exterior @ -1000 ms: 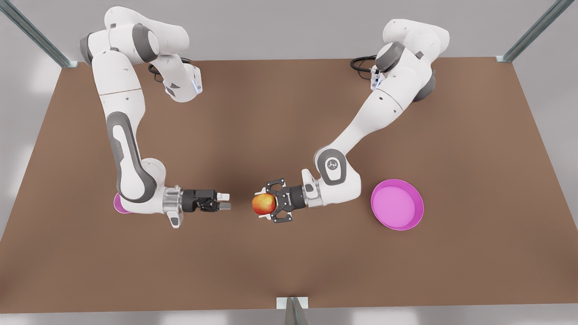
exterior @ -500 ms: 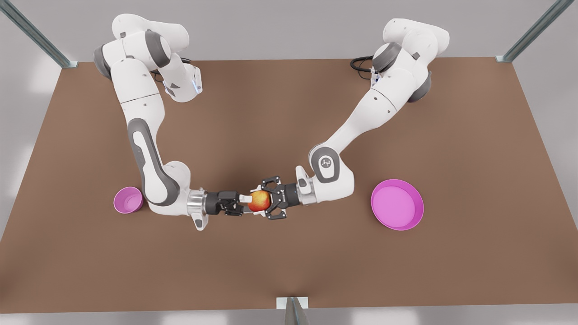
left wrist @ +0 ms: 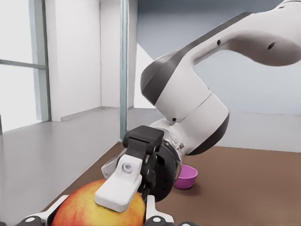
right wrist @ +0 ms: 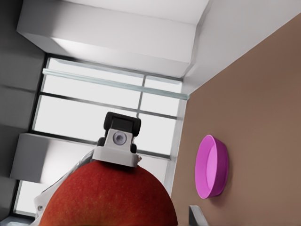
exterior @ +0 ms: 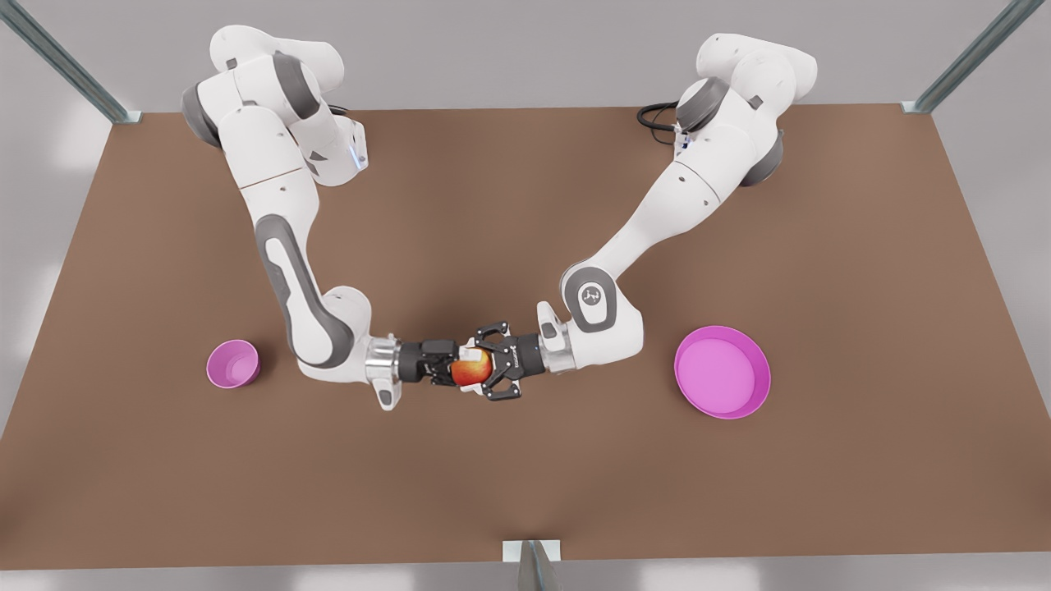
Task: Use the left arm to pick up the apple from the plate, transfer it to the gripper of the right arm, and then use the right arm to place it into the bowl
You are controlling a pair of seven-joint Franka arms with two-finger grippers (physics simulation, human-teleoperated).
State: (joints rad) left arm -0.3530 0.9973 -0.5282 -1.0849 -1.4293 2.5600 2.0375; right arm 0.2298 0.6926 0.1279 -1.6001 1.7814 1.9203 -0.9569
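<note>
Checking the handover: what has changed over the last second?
The right hand travelled toward the front view's right, uncovering the bowl, and reached the apple. The left hand kept gripping the apple, shifting slightly toward the right hand. The plate stayed.

The left arm reaches in from the front view's right, bent at the elbow and low over the desk. Its white wrist lies flat. The left hand (exterior: 486, 371) squeezes the apple (exterior: 469, 373) between its black fingers.

The right arm comes from the front view's left, wrist flat too. The right hand (exterior: 450, 367) meets the left hand nose to nose at the apple.
</note>
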